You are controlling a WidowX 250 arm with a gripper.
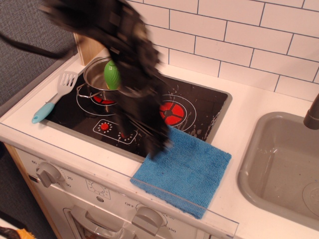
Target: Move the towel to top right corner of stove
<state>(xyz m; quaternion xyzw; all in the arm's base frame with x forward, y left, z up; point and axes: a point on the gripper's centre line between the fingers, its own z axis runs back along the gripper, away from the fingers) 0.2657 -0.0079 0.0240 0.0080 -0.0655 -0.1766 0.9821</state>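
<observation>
Blue towel [183, 172] lying flat at lower centre of frame, overlapping the lower right corner of the black stove [199, 107] and the counter edge. Motion-blurred gripper [158, 147] just above the towel's upper left edge; finger state cannot be told. Steel pot [97, 79] on the upper-left burner; spatula [52, 99] at far left.

One towel [184, 172] is lying near the front, one pot [97, 79] is sitting far left, one spatula [54, 97] is resting beside it, and two burners (one partly covered) are showing on the one stove [199, 107].
</observation>
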